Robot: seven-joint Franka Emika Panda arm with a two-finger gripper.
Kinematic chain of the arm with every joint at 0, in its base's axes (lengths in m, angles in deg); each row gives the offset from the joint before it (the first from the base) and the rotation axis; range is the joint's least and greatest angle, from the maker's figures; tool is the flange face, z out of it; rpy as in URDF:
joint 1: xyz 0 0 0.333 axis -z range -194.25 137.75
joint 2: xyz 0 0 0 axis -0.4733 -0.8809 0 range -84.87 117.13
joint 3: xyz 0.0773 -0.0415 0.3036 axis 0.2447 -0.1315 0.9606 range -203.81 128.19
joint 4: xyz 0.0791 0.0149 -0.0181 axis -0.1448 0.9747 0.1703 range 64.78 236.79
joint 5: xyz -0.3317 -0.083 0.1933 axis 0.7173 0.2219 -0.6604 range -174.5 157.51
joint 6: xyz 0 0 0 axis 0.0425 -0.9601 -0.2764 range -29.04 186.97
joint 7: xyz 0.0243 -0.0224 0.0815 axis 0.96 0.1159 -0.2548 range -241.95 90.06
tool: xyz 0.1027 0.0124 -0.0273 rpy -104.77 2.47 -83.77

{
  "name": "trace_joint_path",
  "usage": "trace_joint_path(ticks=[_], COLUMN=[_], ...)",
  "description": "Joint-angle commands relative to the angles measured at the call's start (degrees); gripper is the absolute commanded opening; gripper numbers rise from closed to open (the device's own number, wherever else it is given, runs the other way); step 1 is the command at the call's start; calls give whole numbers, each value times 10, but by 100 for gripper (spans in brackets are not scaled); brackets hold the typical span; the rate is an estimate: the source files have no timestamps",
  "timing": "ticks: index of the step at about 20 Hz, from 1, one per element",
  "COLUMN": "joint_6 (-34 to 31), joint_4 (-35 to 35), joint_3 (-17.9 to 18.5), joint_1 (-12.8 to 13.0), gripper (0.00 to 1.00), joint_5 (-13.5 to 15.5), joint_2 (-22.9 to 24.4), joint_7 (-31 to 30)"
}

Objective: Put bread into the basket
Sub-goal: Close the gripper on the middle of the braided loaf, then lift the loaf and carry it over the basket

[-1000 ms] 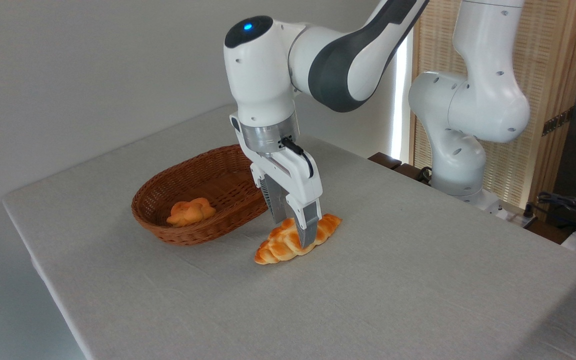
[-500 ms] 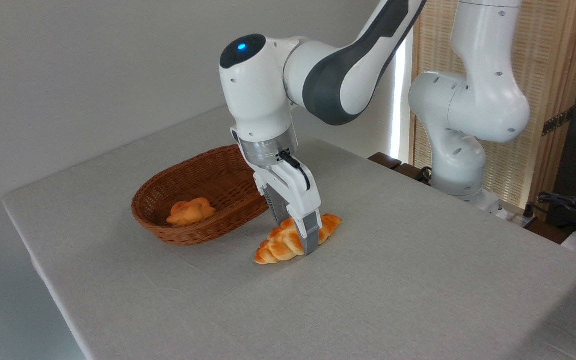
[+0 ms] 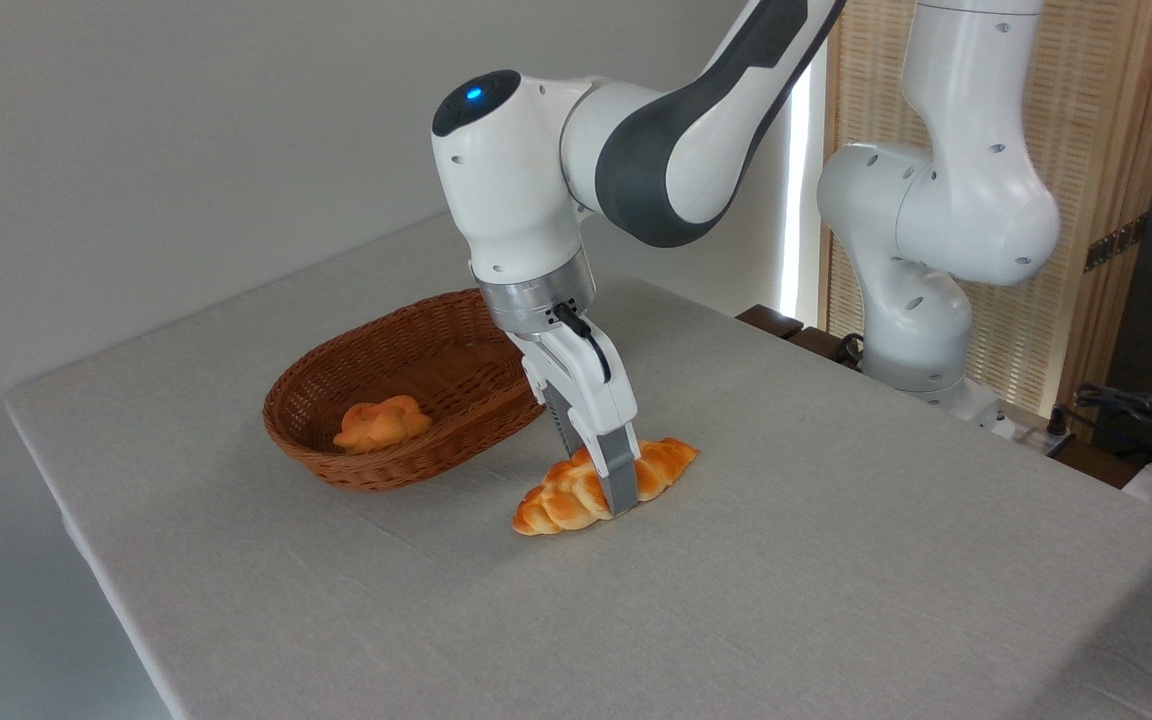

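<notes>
White two-finger claw closing around long braided golden-orange bread, low on grey cloth counter. Just beside oval brown wicker basket.

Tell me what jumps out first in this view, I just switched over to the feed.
The white arm dominates the middle, its end effector down astride the loaf on the grey table, with a finger across the loaf's near side. Left of that sits the basket, holding a small bun.
</notes>
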Motion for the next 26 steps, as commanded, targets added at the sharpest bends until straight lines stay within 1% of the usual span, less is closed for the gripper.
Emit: trace_joint_path(ticks=[1, 3, 5, 6, 9, 10, 11, 13, 14, 15, 16, 17, 18, 20, 21, 22, 23, 24, 25, 26], joint_6=[11, 10, -10, -39, -84, -104, -114, -153, -183, -202, -208, -209, -208, -198, -194, -180, -172, -148, -139, -116], joint_4=[-3, -10, -39, -60, -98, -112, -118, -149, -171, -188, -193, -201, -210, -213, -214, -213, -212, -212, -212, -212], joint_3=[0, 0, 0, 0, -1, -1, 0, 0, -2, -8, -19, -52, -73, -103, -114, -135, -143, -165, -172, -184], joint_1=[-2, -4, -6, -6, -6, -6, -6, -6, -4, 1, 1, 1, 1, 2, 2, 2, 2, 3, 3, 6], gripper=[21, 21, 21, 21, 21, 22, 22, 22, 22, 25, 28, 32, 32, 32, 32, 36, 41, 66, 78, 100], joint_5=[-10, -9, -1, 3, 12, 27, 31, 34, 34, 39, 40, 38, 39, 43, 44, 46, 46, 46, 46, 49], joint_2=[-2, -1, -1, -5, -15, -13, -11, -9, -9, -9, -9, -5, -5, -9, -11, -16, -20, -42, -49, -62], joint_7=[9, 9, 9, 9, 8, 9, 9, 8, 3, -4, -10, -26, -44, -81, -87, -96, -99, -126, -140, -177])
